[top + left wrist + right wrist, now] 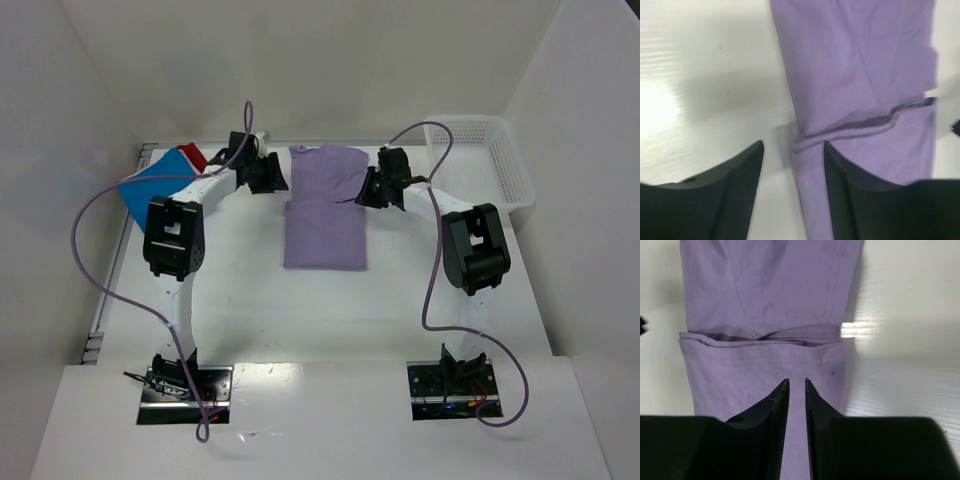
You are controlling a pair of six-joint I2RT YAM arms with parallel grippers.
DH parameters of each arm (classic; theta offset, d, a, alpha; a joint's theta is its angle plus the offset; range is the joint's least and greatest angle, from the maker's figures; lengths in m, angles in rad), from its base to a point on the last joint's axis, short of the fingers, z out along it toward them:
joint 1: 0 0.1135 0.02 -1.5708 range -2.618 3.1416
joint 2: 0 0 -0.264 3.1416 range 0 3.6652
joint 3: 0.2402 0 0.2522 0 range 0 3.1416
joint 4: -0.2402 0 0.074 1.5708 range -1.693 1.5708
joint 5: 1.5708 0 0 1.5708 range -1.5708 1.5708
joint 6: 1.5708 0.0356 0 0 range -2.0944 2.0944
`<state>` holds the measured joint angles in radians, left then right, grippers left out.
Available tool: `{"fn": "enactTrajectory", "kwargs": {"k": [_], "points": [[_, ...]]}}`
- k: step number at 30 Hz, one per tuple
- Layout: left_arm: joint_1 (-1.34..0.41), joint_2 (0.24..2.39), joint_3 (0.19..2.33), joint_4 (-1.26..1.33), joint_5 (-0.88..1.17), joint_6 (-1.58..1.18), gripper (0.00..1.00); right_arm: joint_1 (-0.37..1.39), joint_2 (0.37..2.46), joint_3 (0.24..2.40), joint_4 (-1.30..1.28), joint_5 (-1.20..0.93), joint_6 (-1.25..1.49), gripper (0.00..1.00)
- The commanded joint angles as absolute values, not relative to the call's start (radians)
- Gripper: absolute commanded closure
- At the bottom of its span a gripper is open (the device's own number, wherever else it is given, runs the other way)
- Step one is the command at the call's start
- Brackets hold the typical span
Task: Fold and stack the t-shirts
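Observation:
The lavender t-shirt (325, 210) lies as a long folded strip in the middle of the table. It partly fills the left wrist view (860, 65) and the right wrist view (765, 295). My left gripper (270, 175) is open at the shirt's far left edge, and its jaws (793, 145) straddle that edge. My right gripper (372, 188) is at the shirt's far right side. Its jaws (796, 381) are nearly closed, just above the lavender cloth. A folded blue t-shirt (155, 185) and a red one (192, 155) lie at the far left. No pink shirt is in view.
A white mesh basket (485, 160) stands at the far right corner. White walls enclose the table on three sides. Purple cables loop from both arms. The arm bases are at the near edge.

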<state>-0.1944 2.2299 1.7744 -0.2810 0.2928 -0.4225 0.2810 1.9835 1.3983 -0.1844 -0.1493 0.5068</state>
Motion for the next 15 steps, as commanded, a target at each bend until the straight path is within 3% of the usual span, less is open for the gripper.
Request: {"fn": "enactTrajectory", "kwargs": {"k": [1,4,6,11,14,15], "points": [[-0.175,2.041,1.755,-0.294,0.324,-0.359,0.38,0.276,1.945,1.442,-0.179,-0.098,0.479,0.74],[-0.175,1.939,1.66,-0.307,0.362,-0.359,0.24,0.276,1.895,1.395,-0.201,-0.086,0.479,0.69],[-0.175,1.893,1.603,-0.307,0.383,-0.359,0.0,0.276,1.844,1.359,-0.201,-0.086,0.479,0.63],[-0.209,1.809,1.435,-0.296,0.411,-0.382,0.0,0.276,1.772,1.207,-0.152,-0.136,0.509,0.62],[-0.235,1.79,1.373,-0.261,0.463,-0.414,0.0,0.276,1.772,1.172,-0.143,-0.181,0.529,0.75],[-0.244,1.79,1.341,-0.238,0.463,-0.425,0.0,0.276,1.772,1.172,-0.143,-0.213,0.541,0.84]]}}
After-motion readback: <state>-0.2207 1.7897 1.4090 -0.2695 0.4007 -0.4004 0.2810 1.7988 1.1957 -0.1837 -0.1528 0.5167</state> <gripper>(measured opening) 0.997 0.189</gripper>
